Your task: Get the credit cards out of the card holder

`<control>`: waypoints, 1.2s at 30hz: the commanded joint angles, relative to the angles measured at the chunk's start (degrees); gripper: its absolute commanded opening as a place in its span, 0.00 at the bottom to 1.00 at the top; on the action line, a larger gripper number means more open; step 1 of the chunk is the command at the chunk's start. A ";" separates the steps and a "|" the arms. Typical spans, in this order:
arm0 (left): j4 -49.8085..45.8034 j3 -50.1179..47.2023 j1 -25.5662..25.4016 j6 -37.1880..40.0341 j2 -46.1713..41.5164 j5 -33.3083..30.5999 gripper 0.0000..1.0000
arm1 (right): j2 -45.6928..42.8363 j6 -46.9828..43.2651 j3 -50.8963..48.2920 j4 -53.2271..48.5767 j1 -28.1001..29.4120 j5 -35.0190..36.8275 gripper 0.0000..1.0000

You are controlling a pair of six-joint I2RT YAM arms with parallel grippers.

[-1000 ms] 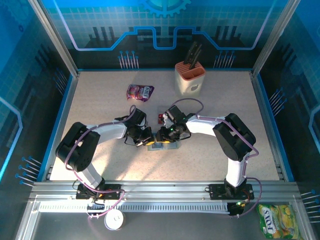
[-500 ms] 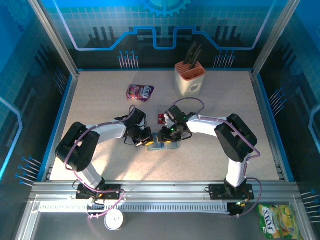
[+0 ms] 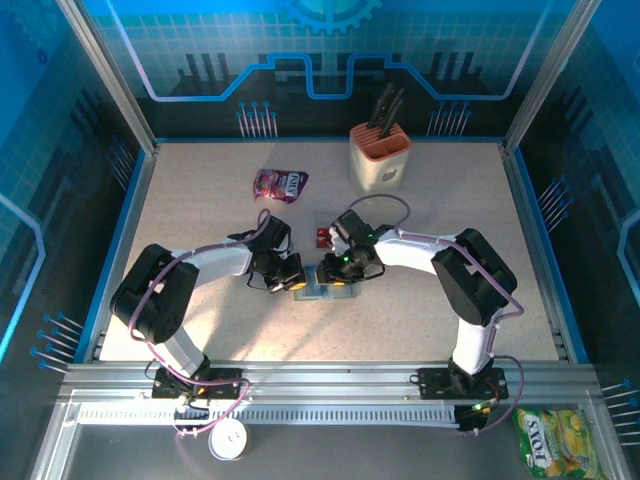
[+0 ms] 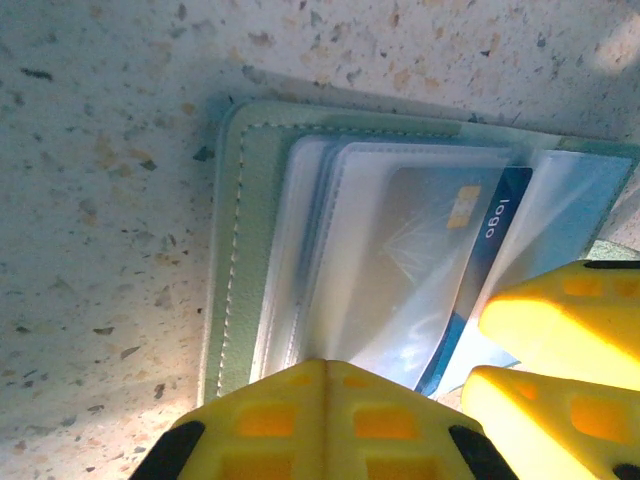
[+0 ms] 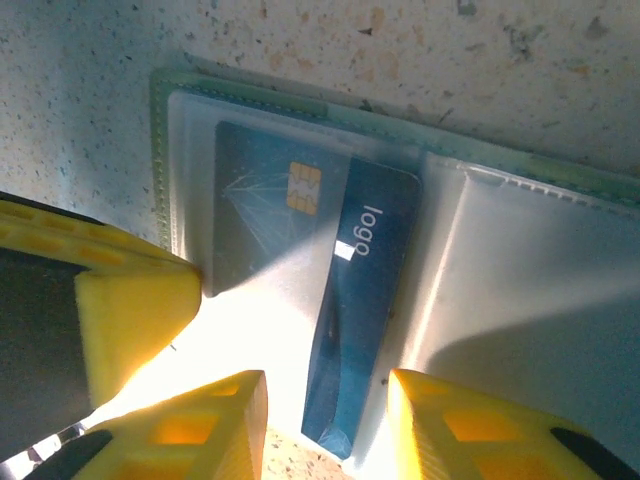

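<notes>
The sage-green card holder lies open on the table, its clear sleeves facing up, and it is also seen from above as the card holder. A blue card marked "logo" sticks partly out of a sleeve and shows too as the blue card. My right gripper is open, one finger on each side of the card's free end, with gaps on both sides. My left gripper is shut, its tips pressed on the sleeve edge. A red card lies on the table just behind the grippers.
A purple snack pouch lies at the back left. The beige knife block stands at the back centre. A yellow pouch lies off the table, beyond its near right corner. Both arms meet at the table's middle.
The right gripper has edged slightly right over the card holder. The left arm has held still.
</notes>
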 commanded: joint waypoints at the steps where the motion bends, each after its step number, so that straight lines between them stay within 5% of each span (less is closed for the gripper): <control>1: -1.40 0.96 0.12 -0.18 -1.48 0.48 0.00 | -2.13 0.17 0.23 -0.24 -0.23 -0.21 0.38; 36: -3.46 2.51 -1.55 0.43 0.71 -1.65 0.00 | -1.26 0.68 -1.55 2.08 -1.83 -2.09 0.38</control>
